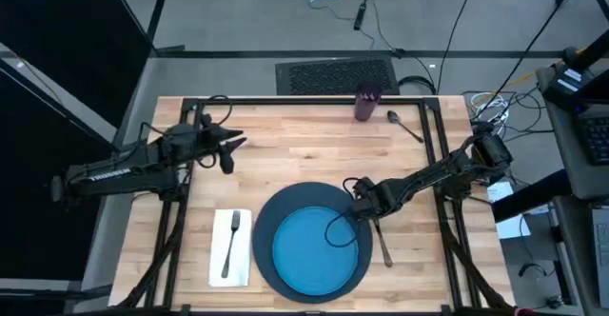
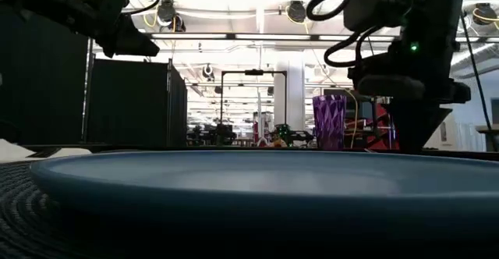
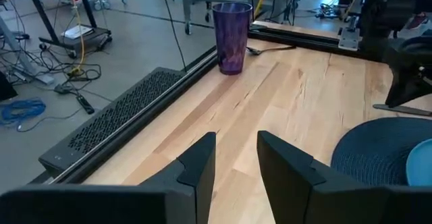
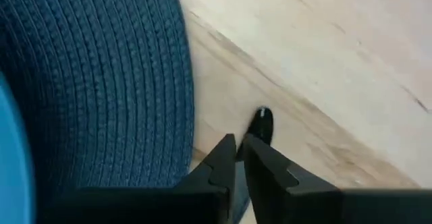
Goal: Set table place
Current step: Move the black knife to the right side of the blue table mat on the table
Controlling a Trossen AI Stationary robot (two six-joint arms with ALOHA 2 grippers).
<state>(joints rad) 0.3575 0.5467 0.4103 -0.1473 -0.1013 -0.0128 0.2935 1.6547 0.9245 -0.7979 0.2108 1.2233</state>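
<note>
While your high view shows the right gripper low at the navy disc's right edge over the knife, only its wrist view shows the fingers nearly together beside the woven rim; blue plate centred, left gripper slightly apart

Open planks between cup and disc

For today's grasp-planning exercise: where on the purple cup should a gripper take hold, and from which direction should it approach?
Grip the purple cup around its mid-wall, coming in level from the table's centre side. It stands upright at the far edge, open mouth up, and its faceted walls narrow downward, so a side pinch suits it. Mind the spoon lying just beside it.
</note>
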